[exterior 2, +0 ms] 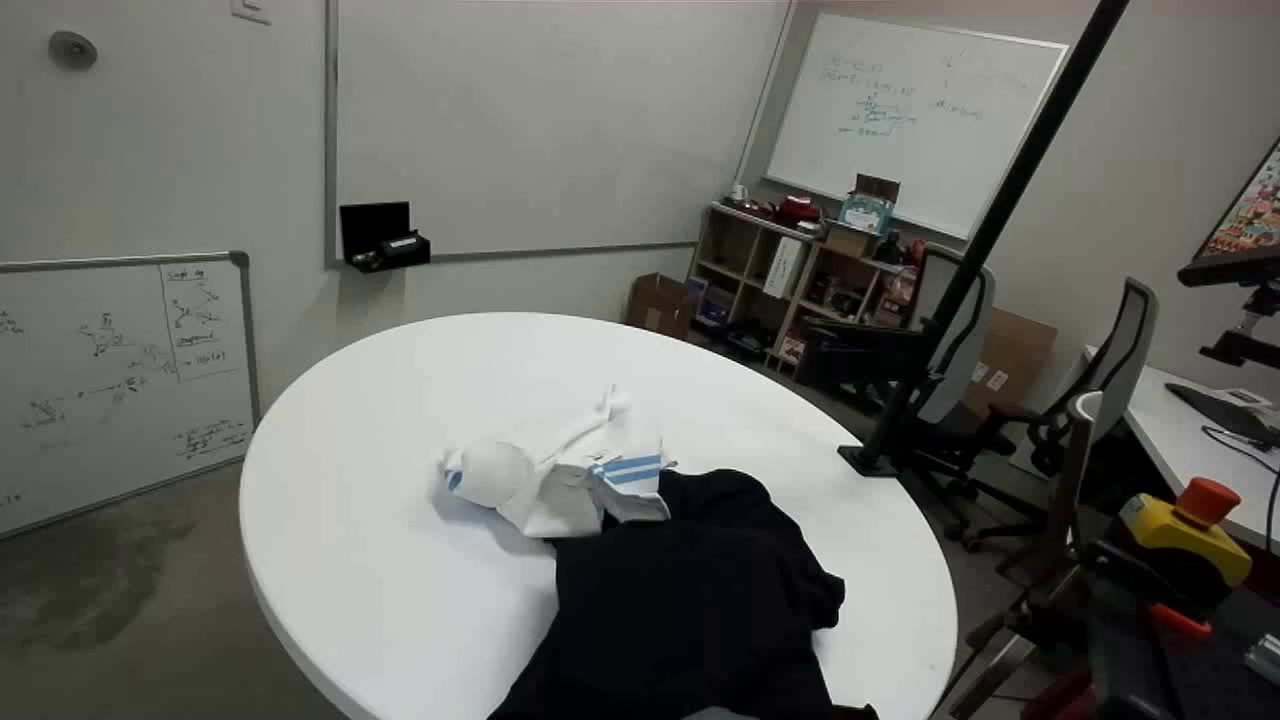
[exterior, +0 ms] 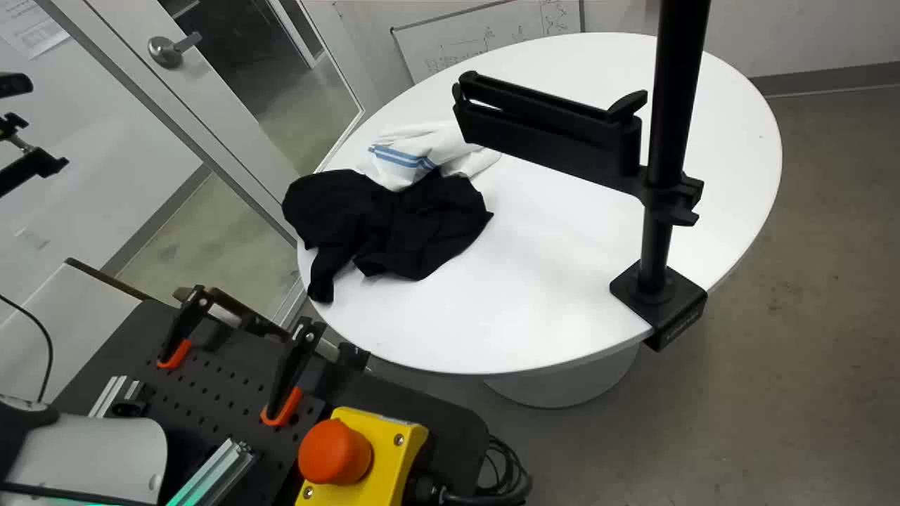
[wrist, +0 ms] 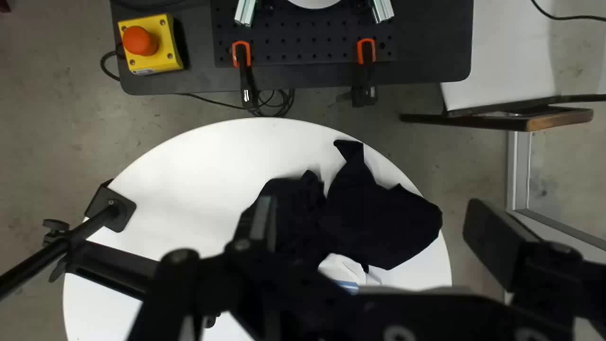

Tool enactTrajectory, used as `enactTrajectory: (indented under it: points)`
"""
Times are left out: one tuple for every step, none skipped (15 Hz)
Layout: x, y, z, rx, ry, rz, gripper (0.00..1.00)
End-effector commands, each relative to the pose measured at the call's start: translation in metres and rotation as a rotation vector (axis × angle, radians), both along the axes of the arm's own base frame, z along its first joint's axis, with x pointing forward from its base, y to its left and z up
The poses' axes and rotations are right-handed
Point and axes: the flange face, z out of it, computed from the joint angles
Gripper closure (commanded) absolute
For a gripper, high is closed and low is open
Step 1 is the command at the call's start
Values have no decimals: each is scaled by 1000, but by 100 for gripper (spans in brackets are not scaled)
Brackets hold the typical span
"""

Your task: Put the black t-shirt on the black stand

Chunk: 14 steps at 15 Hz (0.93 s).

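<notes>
T-shirt [exterior: 422,228], black and rumpled, lies on a round white counter [exterior: 534,309], near the rim and well apart from the base of the black stand [exterior: 671,91]. A white cloth [exterior: 436,146] with blue stripes (visible in all three views) touches the shirt; which of the two lies uppermost is unclear. The stand is fixed at the counter's edge: a square base, a dark post and a side arm extending above the white surface. In the wrist view, the pincer [wrist: 369,215], blurred, appears at the bottom, released, its jaws wide apart, with part of the shirt visible in the gap. Beyond the rim, a black platform [wrist: 307,75] bears two orange-tipped clamps [wrist: 245,78] and a yellow box [wrist: 163,52] topped by a red push button [wrist: 139,40]. In an exterior view, a handwritten whiteboard [exterior 2: 130,380] stands beyond the counter.
</notes>
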Motion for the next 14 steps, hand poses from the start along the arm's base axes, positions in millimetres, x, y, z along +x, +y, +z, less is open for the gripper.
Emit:
enactTrajectory:
  points:
    - [0, 0, 1, 0, 1, 0, 0]
    - [3, -3, -7, -2, 8, -5, 0]
    - [6, -7, -17, -4, 17, -12, 0]
    - [9, -13, -29, -7, 16, -30, 0]
    - [12, -18, -40, -13, 9, -52, 0]
    - [14, -23, -55, -17, -5, -71, 0]
    - [17, -27, -68, -24, -18, -85, 0]
    - [21, -32, -85, -25, -29, -95, 0]
    - [23, -35, -99, -21, -39, -105, 0]
    - [27, -36, -115, -17, -51, -110, 0]
    - [29, -37, -128, -19, -63, -117, 0]
    - [31, -36, -143, -16, -73, -120, 0]
    - [34, -36, -157, -13, -77, -120, 0]
    - [35, -33, -173, -9, -87, -124, 0]
